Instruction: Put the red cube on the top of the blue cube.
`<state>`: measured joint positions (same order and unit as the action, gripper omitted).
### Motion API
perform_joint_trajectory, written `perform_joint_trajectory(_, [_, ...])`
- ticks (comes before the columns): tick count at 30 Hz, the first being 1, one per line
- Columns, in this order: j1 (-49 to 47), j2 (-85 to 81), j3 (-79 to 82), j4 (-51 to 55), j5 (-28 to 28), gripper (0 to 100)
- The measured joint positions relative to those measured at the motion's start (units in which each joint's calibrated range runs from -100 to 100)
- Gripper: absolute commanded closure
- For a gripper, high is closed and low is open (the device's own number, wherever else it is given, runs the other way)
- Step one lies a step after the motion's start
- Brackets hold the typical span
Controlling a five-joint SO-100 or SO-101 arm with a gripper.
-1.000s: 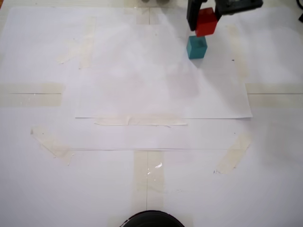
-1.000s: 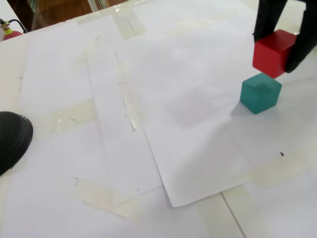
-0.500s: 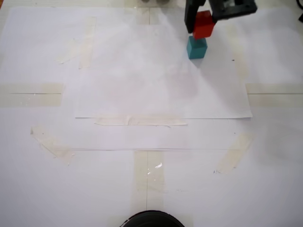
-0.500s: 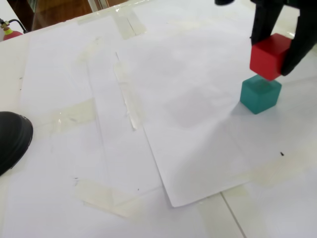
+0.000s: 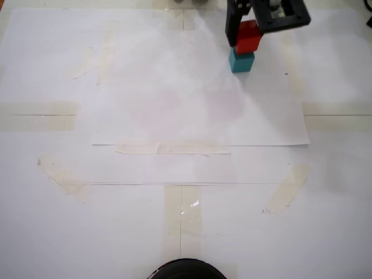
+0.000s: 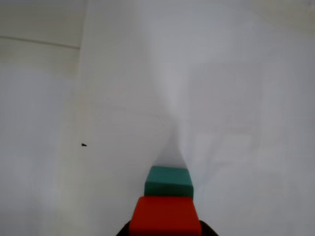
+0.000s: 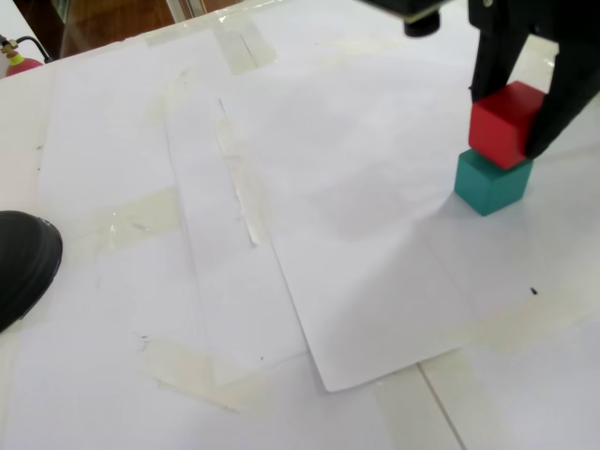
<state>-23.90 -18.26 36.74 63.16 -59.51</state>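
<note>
The red cube (image 5: pixel 248 37) (image 7: pixel 503 124) (image 6: pixel 165 216) sits between the black fingers of my gripper (image 5: pixel 248 34) (image 7: pixel 511 120), which is shut on it. Directly under it stands the blue cube (image 5: pixel 240 61) (image 7: pixel 490 184) (image 6: pixel 169 181), teal in colour, on white paper at the far right of the table. The red cube's underside appears to rest on or hover just above the teal top, tilted slightly and shifted a little off centre. In the wrist view the red cube fills the bottom edge, with the teal one showing just beyond it.
White paper sheets (image 5: pixel 197 87) taped down with beige tape strips (image 5: pixel 171 149) cover the table. A dark round object (image 5: pixel 185 269) (image 7: pixel 23 262) sits at the near edge. A small black speck (image 6: pixel 83 144) marks the paper.
My gripper has carried the red cube left and down, from beside and above the teal cube until it sits over the teal cube's top.
</note>
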Motion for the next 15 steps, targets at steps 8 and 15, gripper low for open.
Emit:
perform_joint_trajectory(8, [0.0,0.2,0.8,-1.8,0.0,90])
perform_joint_trajectory(15, [0.0,0.2,2.3,-3.4,0.0,90])
